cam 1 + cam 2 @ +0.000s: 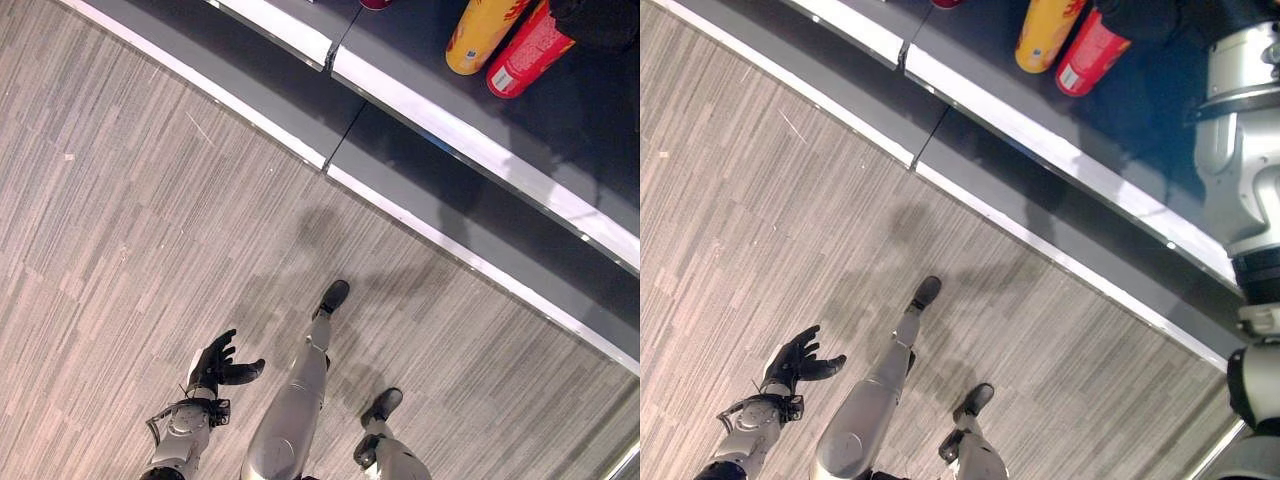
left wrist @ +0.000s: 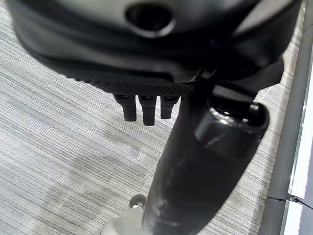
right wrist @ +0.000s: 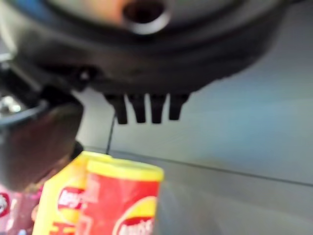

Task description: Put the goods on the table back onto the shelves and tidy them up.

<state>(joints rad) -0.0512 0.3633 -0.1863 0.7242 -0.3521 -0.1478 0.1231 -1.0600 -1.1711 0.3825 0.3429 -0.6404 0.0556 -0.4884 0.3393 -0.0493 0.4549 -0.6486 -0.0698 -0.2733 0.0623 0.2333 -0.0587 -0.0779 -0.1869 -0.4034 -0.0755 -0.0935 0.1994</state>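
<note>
Left hand (image 1: 218,366) low over grey striped floor (image 1: 120,220), fingers loosely spread, thumb out, holding nothing. Beyond floor, shelf unit: white front edge (image 1: 470,140) bordering dark grey shelf surface (image 1: 590,130). On shelf, yellow canister (image 1: 478,35) and red canister (image 1: 528,50) side by side, touching, both tilted in head views. Right hand (image 3: 146,105) above shelf, just beside red canister; fingers straight, not closed on anything; red canister top close under fingertips, contact cannot be told. Dark red item (image 1: 946,3) at far shelf edge, mostly cut off.
</note>
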